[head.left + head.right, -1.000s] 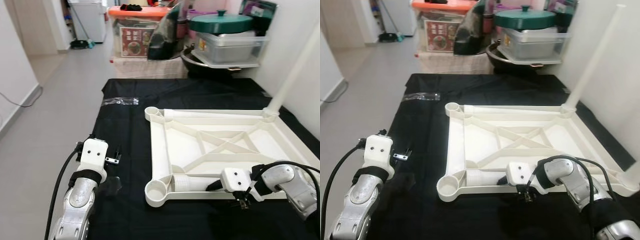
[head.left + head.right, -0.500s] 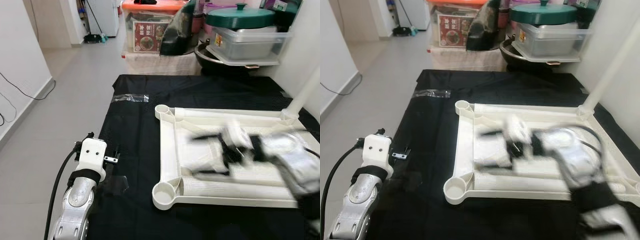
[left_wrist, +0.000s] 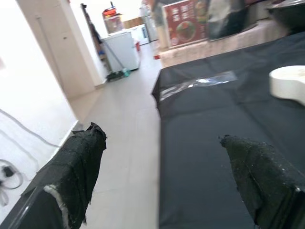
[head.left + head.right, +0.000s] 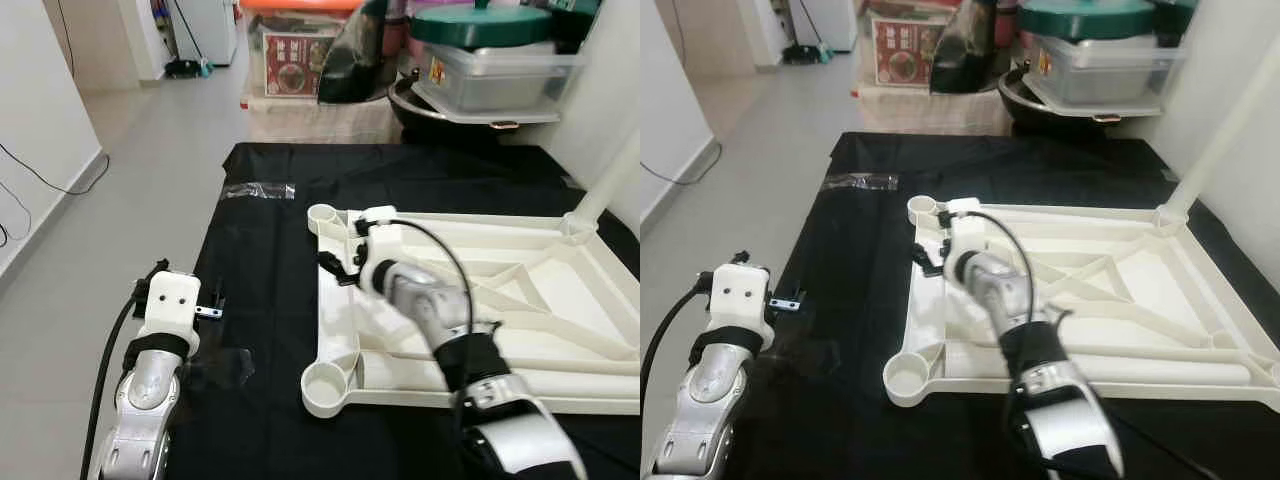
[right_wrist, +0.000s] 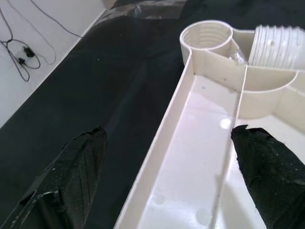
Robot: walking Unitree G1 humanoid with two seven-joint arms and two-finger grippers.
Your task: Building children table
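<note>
A white children's table top (image 4: 338, 300) lies upside down on a black cloth (image 4: 260, 270). One white leg (image 4: 612, 175) stands screwed into its far right corner. Another leg (image 4: 1140, 366) lies along the near rail, and a third, with its ribbed end (image 5: 281, 45), lies by the far left socket (image 5: 206, 36). My right arm reaches across the top. My right gripper (image 4: 338, 266) hangs open over the left rail, just short of that socket, holding nothing. My left gripper (image 3: 162, 136) is open and empty above the cloth's left side, with its arm (image 4: 165, 312) at the lower left.
A clear plastic bag (image 4: 258, 190) lies on the cloth's far left part. Storage boxes and a green lidded pot (image 4: 480, 25) are stacked behind the cloth. A white wall (image 4: 615, 90) runs along the right. Grey floor (image 4: 150, 150) stretches to the left.
My right arm has swung from the table top's near rail across to its far left corner. The camera has shifted a little. The left arm has barely moved.
</note>
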